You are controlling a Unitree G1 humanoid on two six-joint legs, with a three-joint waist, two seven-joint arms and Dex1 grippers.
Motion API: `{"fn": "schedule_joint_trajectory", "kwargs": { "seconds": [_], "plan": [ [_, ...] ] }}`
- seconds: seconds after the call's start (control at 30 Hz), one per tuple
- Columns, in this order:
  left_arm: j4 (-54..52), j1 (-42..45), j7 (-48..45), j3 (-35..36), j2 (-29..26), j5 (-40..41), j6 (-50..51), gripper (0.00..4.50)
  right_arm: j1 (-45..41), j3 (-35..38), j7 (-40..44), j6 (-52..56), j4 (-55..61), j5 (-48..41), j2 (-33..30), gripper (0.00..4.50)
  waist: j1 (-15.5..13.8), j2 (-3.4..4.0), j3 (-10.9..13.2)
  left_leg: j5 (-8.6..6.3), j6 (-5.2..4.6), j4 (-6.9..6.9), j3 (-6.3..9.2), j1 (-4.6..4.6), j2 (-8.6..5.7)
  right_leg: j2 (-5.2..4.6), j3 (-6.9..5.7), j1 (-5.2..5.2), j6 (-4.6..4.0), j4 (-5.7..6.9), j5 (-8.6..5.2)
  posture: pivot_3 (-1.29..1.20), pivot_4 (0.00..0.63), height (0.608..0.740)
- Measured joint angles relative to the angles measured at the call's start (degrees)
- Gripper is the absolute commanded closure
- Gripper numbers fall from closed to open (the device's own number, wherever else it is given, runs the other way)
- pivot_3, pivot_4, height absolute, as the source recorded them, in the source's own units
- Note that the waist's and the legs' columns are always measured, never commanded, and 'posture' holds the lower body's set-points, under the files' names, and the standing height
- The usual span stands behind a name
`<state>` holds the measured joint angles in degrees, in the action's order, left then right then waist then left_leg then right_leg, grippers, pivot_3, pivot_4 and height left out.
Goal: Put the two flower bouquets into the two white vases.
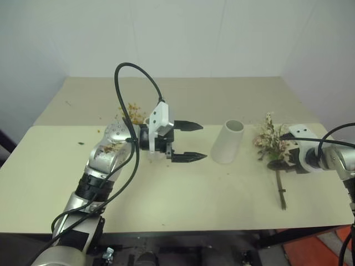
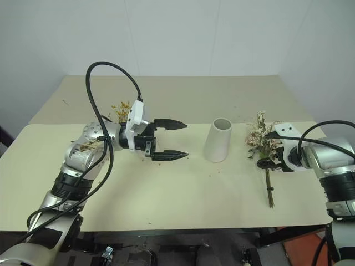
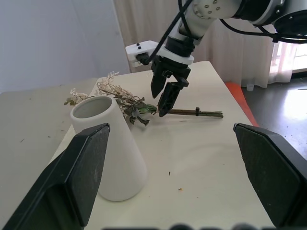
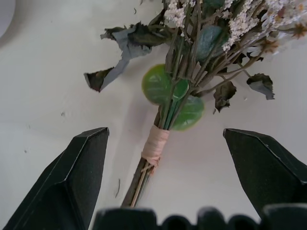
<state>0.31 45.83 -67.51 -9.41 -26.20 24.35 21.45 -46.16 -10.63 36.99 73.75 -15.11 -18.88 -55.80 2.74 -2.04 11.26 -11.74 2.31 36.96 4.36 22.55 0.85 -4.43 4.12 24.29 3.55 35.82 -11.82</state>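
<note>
- Cream-pink bouquet (image 1: 272, 138) lies flat near the desk's right edge, blossoms toward the far side, brown stems toward the front edge.
- Right gripper (image 3: 165, 98) hangs just above the stems, fingers apart, one on each side of the tied wrap, not clamped.
- Wide white vase (image 1: 228, 142) stands upright mid-desk, empty.
- Left gripper (image 1: 188, 142) level beside the vase, fingers spread, holding nothing.
- Yellow bouquet (image 1: 133, 112) partly hidden behind the left arm.

White vase (image 3: 112, 148) upright on table (image 3: 201, 163), cream-pink bouquet (image 3: 125, 99) lying to the right, right gripper (image 3: 165, 93) open over its stems
</note>
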Motion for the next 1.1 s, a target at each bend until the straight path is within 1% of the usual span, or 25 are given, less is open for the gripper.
{"fn": "schedule_joint_trajectory", "kwargs": {
  "seconds": [0.17,0.27,0.5,0.6,0.63,0.73,0.8,0.87,0.97,1.03,1.07,1.1],
  "plan": [
    [-1.10,-1.48,0.69,-0.04,-0.18,0.00,0.50,0.00,-3.34,-2.33,2.00,-1.21,-6.74,2.52,1.79,0.03,-0.10,0.01,0.01,0.00,0.00,0.00,0.01,0.01,-0.01,0.00,-0.01,0.00,0.00,-0.01,0.00,0.00,0.150,0.740],
    [-1.37,-1.52,1.07,-0.04,-0.21,-0.01,0.64,0.00,-3.98,-2.79,3.21,-1.73,-9.29,3.65,2.70,0.62,-0.13,0.01,0.01,0.00,0.00,0.00,0.01,0.02,-0.01,-0.01,-0.01,0.00,0.00,-0.01,0.00,0.00,0.150,0.740],
    [-1.54,-1.52,0.94,0.10,-0.23,0.49,0.65,0.00,-4.89,-2.41,3.57,-2.04,-12.98,5.38,4.37,3.19,-0.04,0.01,0.01,0.00,0.00,0.00,0.01,0.00,-0.01,0.00,-0.01,0.00,0.00,0.00,0.01,0.00,0.150,0.740],
    [-1.52,-1.50,1.01,0.49,-0.20,0.50,0.60,0.00,-4.91,-2.14,3.53,-2.04,-13.22,6.01,4.61,4.18,-0.04,0.02,0.01,0.00,0.00,0.00,0.01,0.00,-0.01,0.00,-0.01,0.00,0.00,0.01,0.01,0.00,0.150,0.740],
    [-1.48,-1.49,1.02,0.61,-0.19,0.49,0.57,0.00,-4.94,-2.07,3.58,-2.04,-13.22,6.20,4.63,4.28,-0.04,0.02,0.01,0.00,0.00,0.00,0.01,0.00,-0.01,0.00,-0.01,0.00,0.00,0.01,0.01,0.00,0.150,0.740],
    [-1.25,-1.48,1.01,0.62,-0.19,0.47,0.27,0.00,-4.99,-1.25,2.92,-2.04,-13.25,6.42,5.00,4.28,-0.06,0.02,0.01,0.00,0.00,0.00,0.01,0.01,-0.01,0.00,-0.01,0.00,0.00,0.01,0.01,0.00,0.150,0.740],
    [-1.01,-1.48,1.00,0.63,-0.21,0.47,0.19,0.00,-5.07,0.80,1.14,-2.15,-13.21,6.67,5.83,4.28,-0.02,0.02,0.01,0.00,0.00,0.00,0.01,0.00,-0.01,0.00,0.00,0.00,0.00,0.01,0.01,0.00,0.150,0.740],
    [-0.94,-1.48,1.00,0.67,-0.30,0.47,0.17,0.00,-5.25,4.14,-2.58,-3.49,-12.47,7.21,6.97,4.28,-0.02,0.02,0.01,0.00,0.00,0.00,0.01,0.00,-0.01,0.00,0.00,0.01,-0.01,0.02,0.01,0.00,0.150,0.740],
    [-0.84,-1.45,1.01,0.98,-0.48,0.47,0.16,0.00,-4.79,14.53,-11.88,-13.60,-5.41,7.90,11.19,4.28,0.27,0.13,0.06,0.00,0.00,-0.04,0.00,0.05,-0.01,0.01,0.03,0.08,0.01,0.05,0.01,0.00,0.150,0.740],
    [-0.80,-1.45,1.01,1.12,-0.58,0.46,0.16,0.00,-3.74,20.67,-16.82,-24.72,1.28,7.97,14.53,4.28,0.24,0.13,0.07,0.00,0.00,-0.08,0.05,0.07,0.00,0.02,-0.01,0.12,0.01,0.06,0.01,0.00,0.150,0.740],
    [-0.81,-1.45,1.01,1.27,-0.69,0.47,0.16,0.00,-2.70,24.10,-18.85,-32.52,6.41,7.59,17.22,4.28,0.24,0.13,0.07,0.00,0.00,-0.10,0.06,0.10,0.00,0.01,-0.02,0.13,0.01,0.05,0.01,0.00,0.150,0.740],
    [-0.80,-1.45,1.01,1.36,-0.75,0.47,0.16,0.00,-2.36,25.77,-19.08,-36.62,9.67,6.48,18.77,4.28,0.22,0.14,0.07,0.00,0.00,-0.10,0.06,0.11,-0.01,0.01,-0.01,0.13,0.01,0.06,0.02,0.00,0.150,0.740]
  ]
}}
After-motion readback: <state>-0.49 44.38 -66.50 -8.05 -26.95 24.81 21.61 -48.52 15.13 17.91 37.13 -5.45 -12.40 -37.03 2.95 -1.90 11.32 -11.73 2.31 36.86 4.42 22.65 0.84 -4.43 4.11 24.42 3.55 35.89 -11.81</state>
